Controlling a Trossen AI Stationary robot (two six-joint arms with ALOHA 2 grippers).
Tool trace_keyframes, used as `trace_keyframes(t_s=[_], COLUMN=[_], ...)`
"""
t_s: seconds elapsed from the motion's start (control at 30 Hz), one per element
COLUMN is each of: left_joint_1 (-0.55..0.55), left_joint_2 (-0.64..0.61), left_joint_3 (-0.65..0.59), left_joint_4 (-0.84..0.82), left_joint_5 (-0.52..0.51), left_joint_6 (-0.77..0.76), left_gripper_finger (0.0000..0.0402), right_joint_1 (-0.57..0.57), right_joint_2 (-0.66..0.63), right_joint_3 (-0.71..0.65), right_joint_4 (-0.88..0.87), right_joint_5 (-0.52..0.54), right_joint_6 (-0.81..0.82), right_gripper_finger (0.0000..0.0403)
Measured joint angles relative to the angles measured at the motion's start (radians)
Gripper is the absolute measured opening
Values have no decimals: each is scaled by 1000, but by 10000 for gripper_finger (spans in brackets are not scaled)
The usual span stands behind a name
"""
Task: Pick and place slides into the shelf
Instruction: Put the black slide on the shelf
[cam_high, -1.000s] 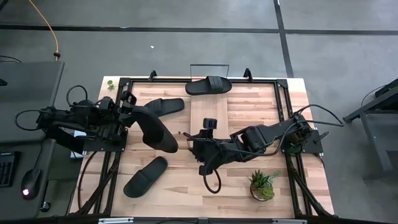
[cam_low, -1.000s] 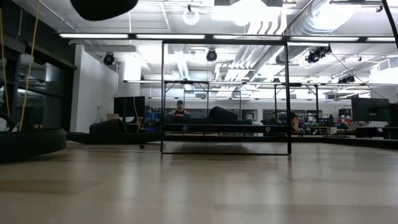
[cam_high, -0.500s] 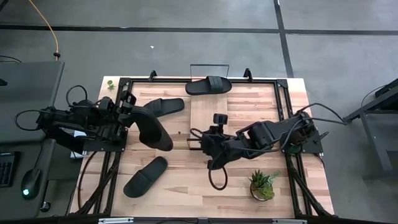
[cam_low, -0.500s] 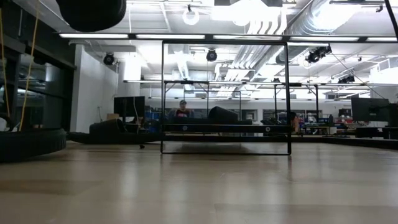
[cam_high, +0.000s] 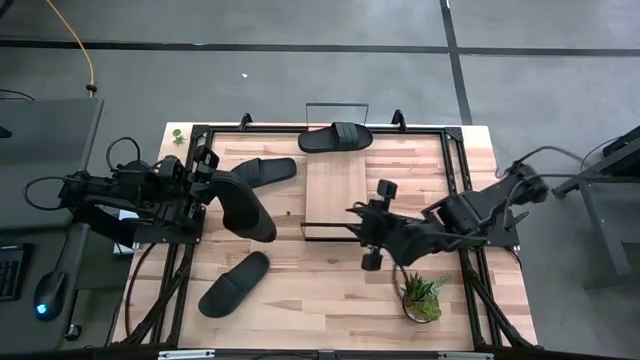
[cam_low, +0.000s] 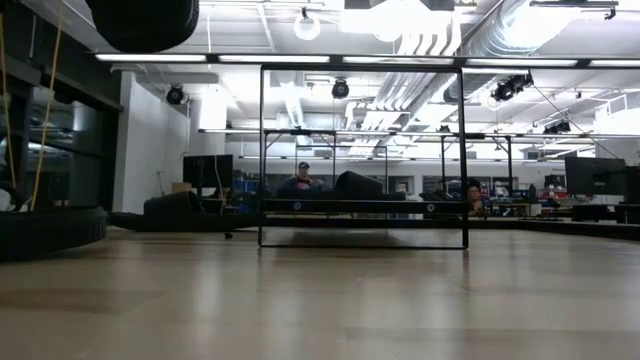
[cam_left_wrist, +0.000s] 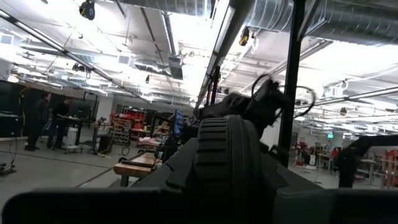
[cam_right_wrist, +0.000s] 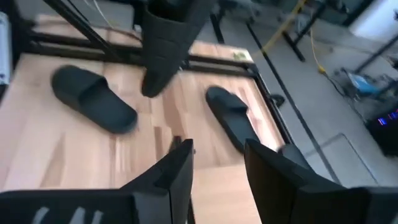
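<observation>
Over on the left of the high view, the left gripper (cam_high: 222, 183) is up off the counter (cam_high: 300, 300) with its jaws clamped on a slide (cam_high: 247, 208), the black sandal hanging out past the jaws toward the middle of the counter. The left wrist view is filled by that same slide's ribbed strap (cam_left_wrist: 227, 168), dead ahead of the camera (the room behind it has people standing far off, too small to tell more).

Just beyond the held slide, a second slide (cam_high: 262, 171) lies flat on the counter near the far-left corner. Nearer the front edge on the left, a third slide (cam_high: 234, 283) lies at an angle, well apart from the others.

Centre now: the shelf (cam_high: 336, 186), a light-wood plank with black wire rails at its short ends, sits in the middle of the counter. A fourth slide (cam_high: 336, 137) lies on the shelf's far end, just inside the far rail. From table height the shelf's black wire frame (cam_low: 362, 155) stands upright across the middle.

To the right, the right gripper (cam_high: 366, 232) hovers just beside the shelf's near right corner, jaws parted and holding nothing; the right wrist view shows its two dark fingers (cam_right_wrist: 179, 171) spread, with slides on the wood beyond. A small potted plant (cam_high: 421, 296) stands near the front right of the counter.
</observation>
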Motion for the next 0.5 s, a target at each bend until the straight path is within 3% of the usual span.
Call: trace_keyframes(t_s=[0.17,0.3,0.5], left_joint_1=[0,0,0], left_joint_2=[0,0,0], left_joint_3=[0,0,0], left_joint_4=[1,9,9], left_joint_5=[-5,-5,-7], left_joint_6=[-12,-18,-30], left_gripper_finger=[81,71,79], right_joint_1=[-5,-25,-57], right_joint_2=[-189,-261,-240], right_joint_3=[-402,-671,-896], right_joint_4=[490,910,1367], right_joint_5=[-49,-109,-185], right_joint_6=[-100,-160,-216], right_gripper_finger=[134,134,134])
